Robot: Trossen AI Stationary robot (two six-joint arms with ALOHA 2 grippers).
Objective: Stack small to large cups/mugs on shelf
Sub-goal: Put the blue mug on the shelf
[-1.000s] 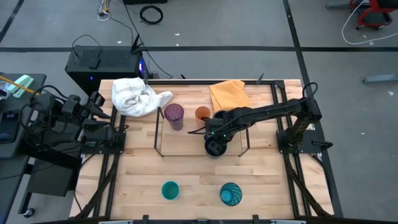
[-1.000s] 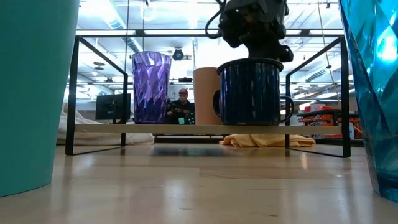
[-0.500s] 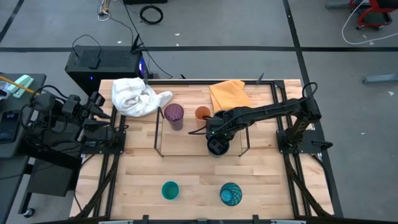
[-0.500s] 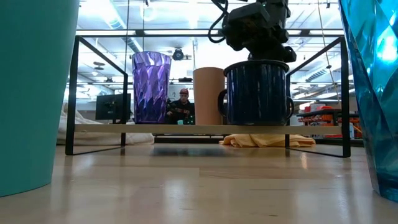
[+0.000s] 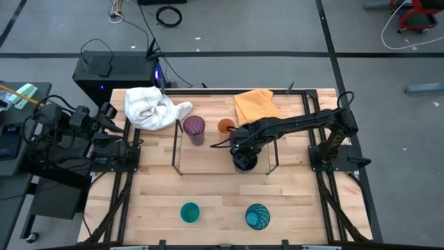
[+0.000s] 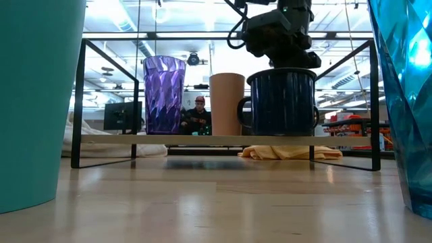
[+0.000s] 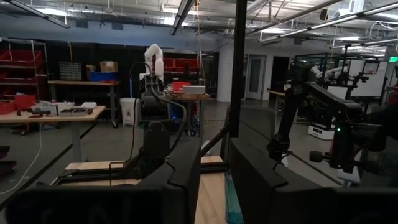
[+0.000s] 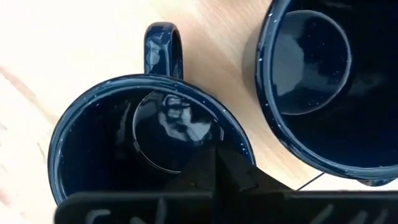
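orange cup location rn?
High view: orange cup stands on the shelf, between the purple tumbler and the right gripper's navy mug.

I see a ribbed translucent purple tumbler (image 6: 164,94), a plain orange cup (image 6: 226,104) and a speckled dark navy mug (image 6: 281,102) on the thin black wire shelf (image 6: 82,101). A second navy mug (image 8: 329,81) sits beside it. At six o'clock on the pale wood counter (image 5: 215,194): a plain teal cup (image 5: 189,212) and a patterned teal-blue cup (image 5: 257,217).
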